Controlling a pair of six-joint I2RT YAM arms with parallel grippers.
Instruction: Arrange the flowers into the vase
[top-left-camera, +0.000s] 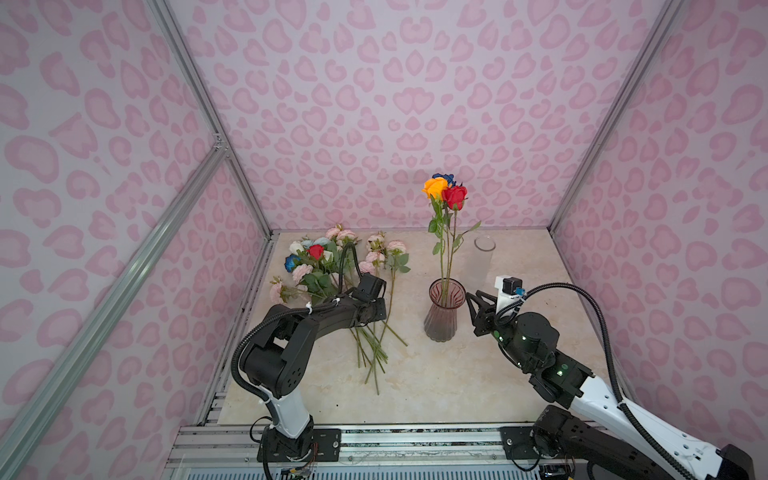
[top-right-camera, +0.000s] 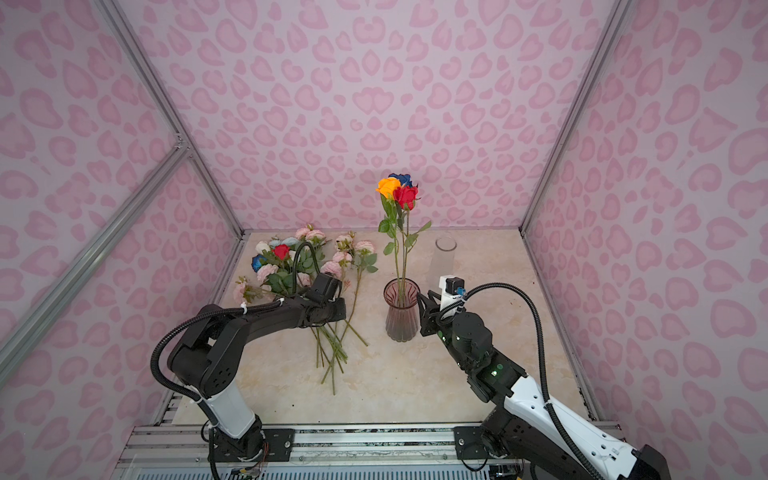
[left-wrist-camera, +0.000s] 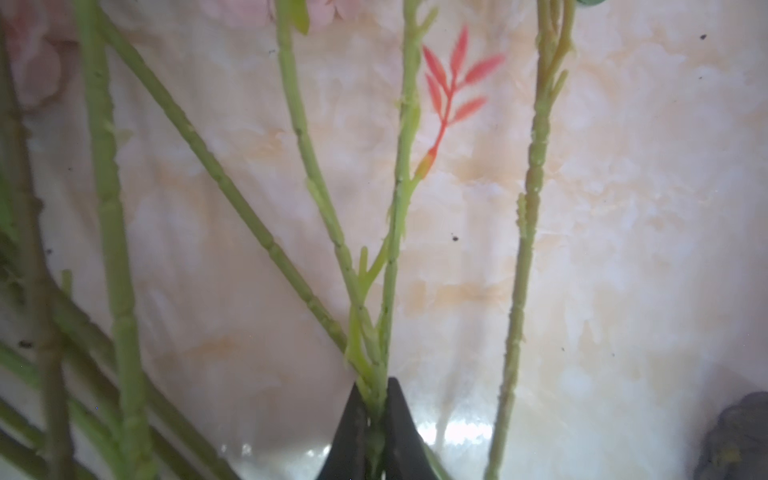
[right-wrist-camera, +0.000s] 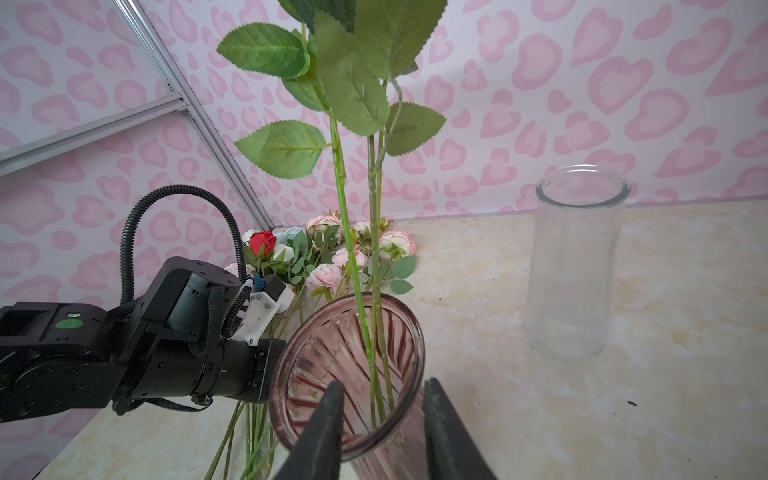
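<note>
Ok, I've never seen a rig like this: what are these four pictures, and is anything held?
Two robot arms work at a marble-look table. Two pictures look down from overhead; two come from cameras on the arms' wrists. Loose flowers lie in a bunch on the left; three other flowers, orange, red and blue, stand in the pink vase. An empty clear jar stands behind it. The left gripper is shut on green stems from the bunch. The right gripper is open, right at the vase's rim.

In both top views the left arm (top-left-camera: 332, 313) hides the left gripper's fingers and the middle of the loose stems (top-left-camera: 376, 355). The right wrist view cuts the heads off the vased flowers (right-wrist-camera: 353, 99).
</note>
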